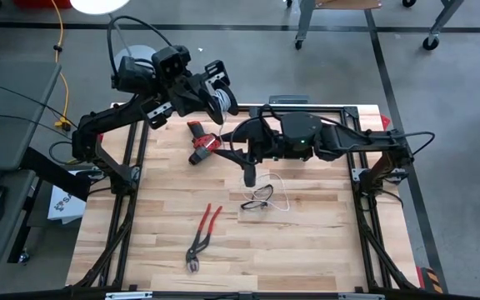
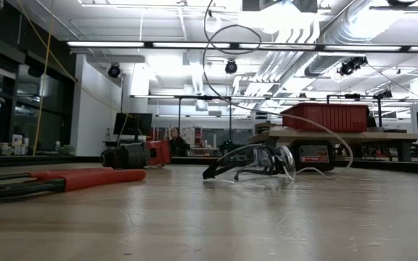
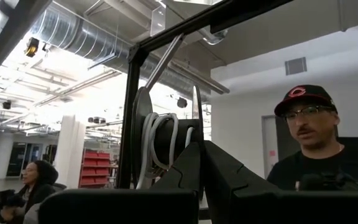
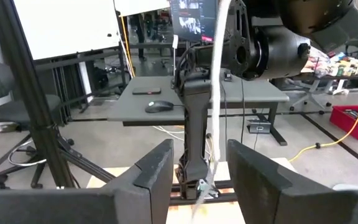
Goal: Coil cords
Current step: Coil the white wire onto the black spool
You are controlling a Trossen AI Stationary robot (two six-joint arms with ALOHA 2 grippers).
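A small black spool (image 3: 160, 140) with white cord wound on it is raised over the table's far left part, and my left gripper (image 1: 211, 90) is shut on it. From the spool the white cord (image 4: 217, 74) runs down between the fingers of my right gripper (image 4: 199, 171). That gripper is level over the table's middle (image 1: 248, 148), open. I cannot tell whether its fingers touch the cord. The slack rest of the cord (image 1: 278, 193) lies in loops on the table. My left gripper pinches the rim of one spool flange (image 3: 196, 121) between its two shut fingers (image 3: 185, 171), which slant upward. The spool is lifted clear of the table, its axle across the fingers and several turns of cord (image 3: 157, 137) on the core.
Clear safety glasses (image 1: 257, 200) lie on the cord's loops at mid-table. Red-handled pliers (image 1: 202, 236) lie toward the near edge. A red and black tool (image 1: 201, 146) lies under the arms at the far left. People are in the room beyond the table.
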